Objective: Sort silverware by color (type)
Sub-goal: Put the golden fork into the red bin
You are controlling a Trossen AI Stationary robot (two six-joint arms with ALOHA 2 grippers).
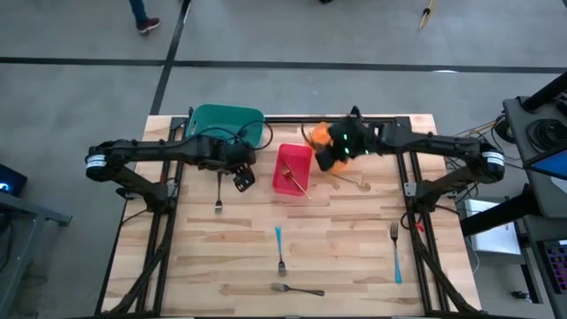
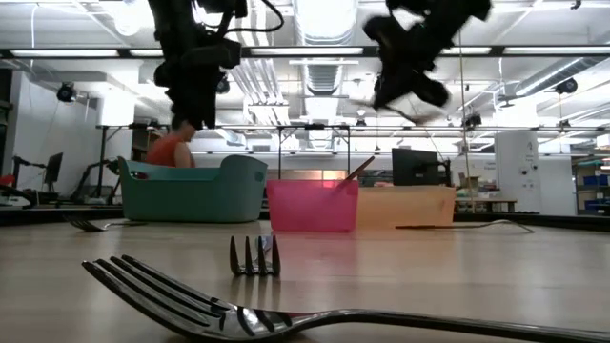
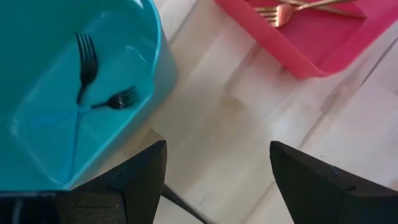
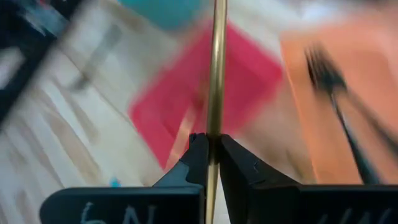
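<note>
My right gripper (image 4: pixel 213 140) is shut on a thin gold fork (image 4: pixel 217 68) and hangs above the table between the red bin (image 1: pixel 292 170) and the orange bin (image 1: pixel 316 133). My left gripper (image 3: pixel 217 180) is open and empty over bare wood between the teal bin (image 1: pixel 226 120) and the red bin. A dark fork (image 1: pixel 218 190) lies on the table just below it. The teal bin holds two forks (image 3: pixel 87 59), the red bin gold forks (image 3: pixel 292 9), and the orange bin a dark fork (image 4: pixel 333 93). Another gold fork (image 1: pixel 353 182) lies beside the orange bin. My right gripper pinches the gold fork's slim handle (image 4: pixel 216 124) between its two fingertips. The handle runs on past the fingertips, in line with the fingers. The fork is lifted clear of the table and the bins; its ends are out of the picture.
Two light-blue-handled forks (image 1: pixel 279 248) (image 1: pixel 395 252) and a silver fork (image 1: pixel 297 288) lie flat on the near half of the wooden table (image 1: pixel 345 248). One gold fork leans out over the red bin's rim (image 1: pixel 301 186). A person (image 2: pixel 170 148) shows behind the teal bin.
</note>
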